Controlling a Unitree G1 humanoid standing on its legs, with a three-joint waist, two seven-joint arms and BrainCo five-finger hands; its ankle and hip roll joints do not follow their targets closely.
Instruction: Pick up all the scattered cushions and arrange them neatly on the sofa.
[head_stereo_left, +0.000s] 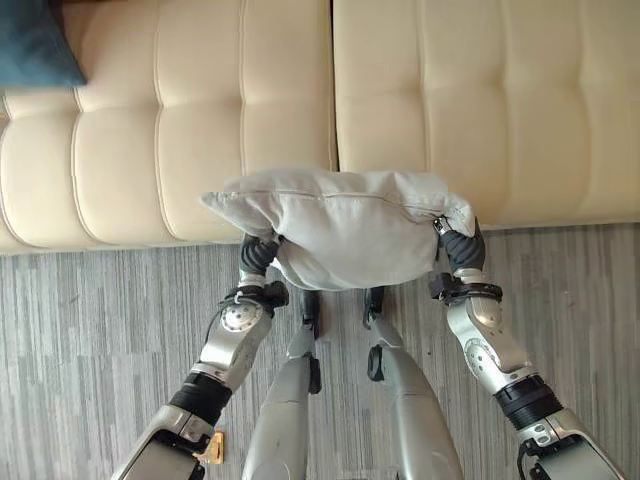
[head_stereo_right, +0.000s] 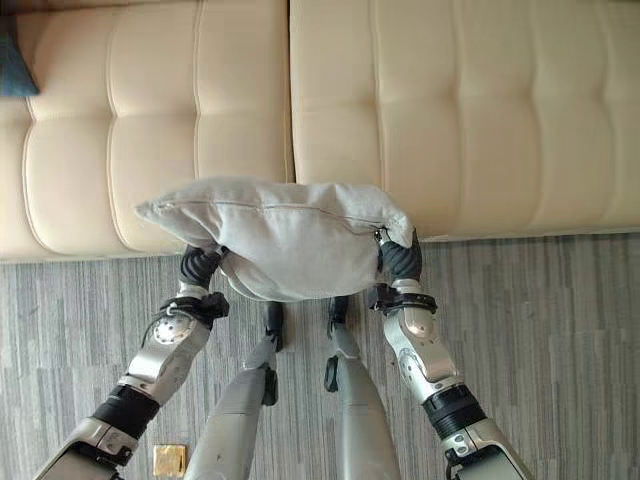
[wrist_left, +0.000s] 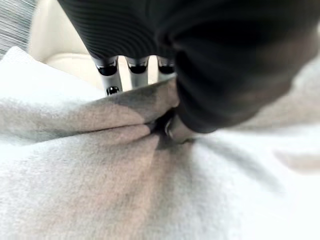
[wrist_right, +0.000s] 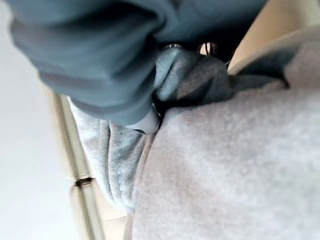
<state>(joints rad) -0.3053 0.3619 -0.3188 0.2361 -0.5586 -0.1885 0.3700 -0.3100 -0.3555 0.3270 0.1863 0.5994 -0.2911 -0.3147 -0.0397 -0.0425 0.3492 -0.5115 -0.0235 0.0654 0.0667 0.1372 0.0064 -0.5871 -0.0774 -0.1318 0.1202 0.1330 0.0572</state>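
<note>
The soft light-grey fabric cushion (head_stereo_left: 345, 225) is held clear of the grey wood-grain floor (head_stereo_left: 90, 330), carried between both hands just in front of the cream tufted leather sofa (head_stereo_left: 480, 100), its upper edge overlapping the front of the seat near the seam between the two seat sections. The left hand (head_stereo_left: 258, 252) is at the cushion's lower left corner; its wrist view shows the fingers (wrist_left: 113, 75) laid over a fold of the fabric with the thumb pressed into the cloth from the opposite side, a pinch on the cover. The right hand (head_stereo_left: 460, 243) is at the right-hand corner, and its wrist view shows bunched fabric gathered against the thumb, so it too appears closed on the cloth. A grip at both ends keeps the limp cushion level and spread wide, which should help it land flat, not crumpled. A dark blue cushion (head_stereo_left: 35, 45) already rests at the sofa's far left. In my judgement the carry has only just begun and the placing onto the seat is not yet done.
</note>
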